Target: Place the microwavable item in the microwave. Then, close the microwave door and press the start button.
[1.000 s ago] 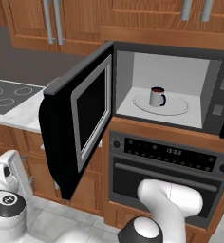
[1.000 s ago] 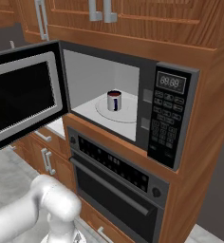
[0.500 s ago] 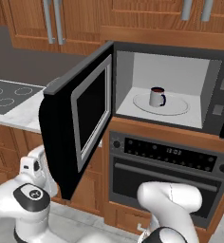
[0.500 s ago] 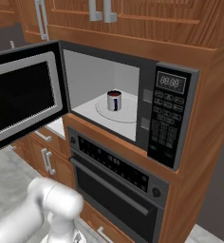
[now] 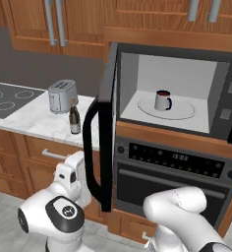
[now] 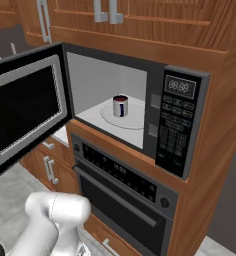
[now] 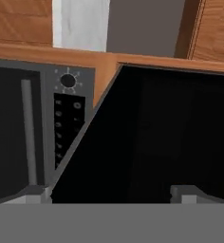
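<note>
Since the earlier frames, the microwave door point(image 5: 104, 133) has swung from wide open to roughly edge-on in the left base view, and the arm has moved right beside its outer face. The mug point(image 5: 162, 100) stands upright on the turntable point(image 5: 183, 111) inside the microwave point(image 6: 182, 125), so the placement step reads as complete.

The gripper point(image 7: 111, 193) faces the dark outer panel of the door, fingers spread wide and holding nothing. Note these risks:

- Your push point sits low on the door. If the contact slides off the lower edge, the hand can strike the oven point(image 6: 121, 182) below.
- An open finger point(image 7: 186, 193) can catch the door handle point(image 5: 90, 147) and stall the swing.
- A half-latched door leaves the control strip point(image 6: 177, 122) useless; confirm full closure before you reach for start.
</note>
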